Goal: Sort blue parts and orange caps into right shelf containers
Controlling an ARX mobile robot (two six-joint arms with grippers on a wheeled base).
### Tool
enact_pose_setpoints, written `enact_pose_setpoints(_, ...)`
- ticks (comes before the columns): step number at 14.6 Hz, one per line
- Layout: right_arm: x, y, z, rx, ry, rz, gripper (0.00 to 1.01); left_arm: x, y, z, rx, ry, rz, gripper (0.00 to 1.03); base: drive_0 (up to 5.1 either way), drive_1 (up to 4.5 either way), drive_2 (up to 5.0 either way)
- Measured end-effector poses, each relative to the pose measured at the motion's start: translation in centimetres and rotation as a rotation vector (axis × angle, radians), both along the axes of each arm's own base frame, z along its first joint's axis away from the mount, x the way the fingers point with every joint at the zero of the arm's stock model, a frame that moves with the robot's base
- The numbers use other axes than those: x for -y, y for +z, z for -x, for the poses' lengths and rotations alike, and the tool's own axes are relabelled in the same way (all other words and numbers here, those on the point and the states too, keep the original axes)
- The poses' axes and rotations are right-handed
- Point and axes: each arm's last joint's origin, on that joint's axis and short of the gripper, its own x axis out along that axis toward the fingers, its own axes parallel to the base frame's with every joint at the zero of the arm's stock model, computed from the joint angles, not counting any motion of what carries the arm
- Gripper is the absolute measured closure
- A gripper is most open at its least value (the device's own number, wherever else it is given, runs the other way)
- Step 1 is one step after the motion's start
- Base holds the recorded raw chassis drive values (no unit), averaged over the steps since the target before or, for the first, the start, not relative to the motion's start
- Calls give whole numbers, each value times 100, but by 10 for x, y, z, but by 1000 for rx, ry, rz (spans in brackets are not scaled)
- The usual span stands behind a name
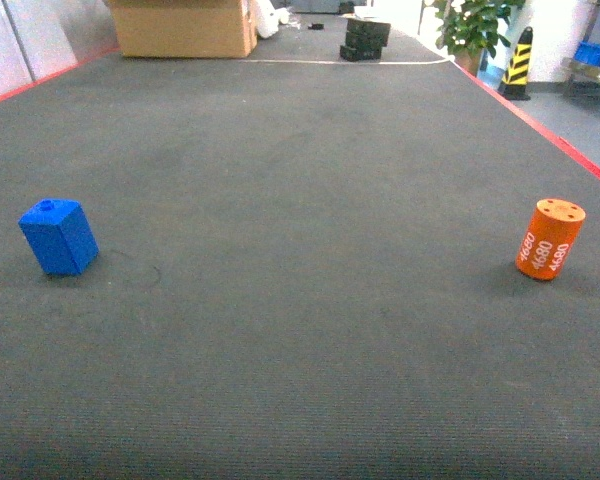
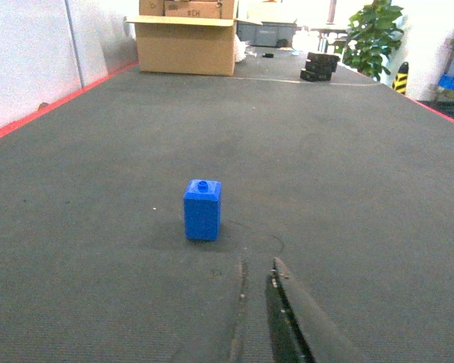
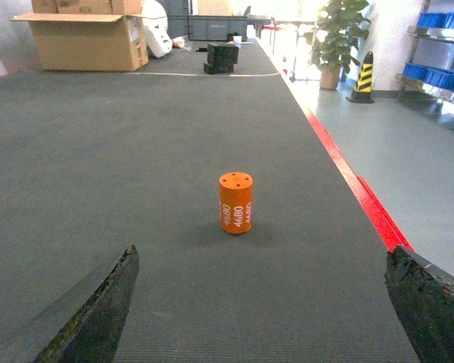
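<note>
— Two pieces sit on the dark mat in front of you: a blue block (image 1: 59,237) far to your left and an orange cap (image 1: 550,239) far to your right, well apart from each other.

— How do they stand?

— Your block is upright with its small knob on top. Your cap is upright too, holes in its flat top, white "4680" lettering down its side, near the red edge (image 1: 565,148) of the table.

— And my right gripper (image 3: 261,310)?

— Your right wrist view shows its two dark fingers (image 3: 91,314) spread wide apart, the cap standing ahead of the gap between them, touching neither.

— My left gripper (image 2: 276,333)?

— Only one dark finger (image 2: 295,325) shows at the bottom of your left wrist view, so I cannot tell whether it is spread or closed. Your block stands ahead of it, untouched.

— Anything else?

— You have a cardboard box (image 1: 185,26) and a black object (image 1: 365,39) at the far end of the mat, a potted plant (image 1: 475,25) beyond, and blue crates (image 3: 439,21) on a metal shelf (image 3: 431,85) off to your right.
</note>
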Motion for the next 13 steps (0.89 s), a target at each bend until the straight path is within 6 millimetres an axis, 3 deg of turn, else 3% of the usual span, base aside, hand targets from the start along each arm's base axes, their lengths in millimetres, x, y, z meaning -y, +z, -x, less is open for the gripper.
enact_pose_setpoints(1, 0, 0, 0, 0, 0, 0, 3, 0, 0, 0, 0, 0, 2, 101, 0, 0, 0)
enact_pose_setpoints(4, 0, 0, 0, 0, 0, 0, 3, 0, 0, 0, 0, 0, 0, 101, 0, 0, 0)
enact_pose_setpoints(6, 0, 0, 0, 0, 0, 0, 3, 0, 0, 0, 0, 0, 0, 79, 0, 0, 0)
enact_pose_setpoints(11, 0, 0, 0, 0, 0, 0, 3, 0, 0, 0, 0, 0, 0, 12, 0, 0, 0)
enact_pose_setpoints(12, 0, 0, 0, 0, 0, 0, 3, 0, 0, 0, 0, 0, 0, 3, 0, 0, 0)
enact_pose_setpoints(13, 0, 0, 0, 0, 0, 0, 3, 0, 0, 0, 0, 0, 0, 5, 0, 0, 0)
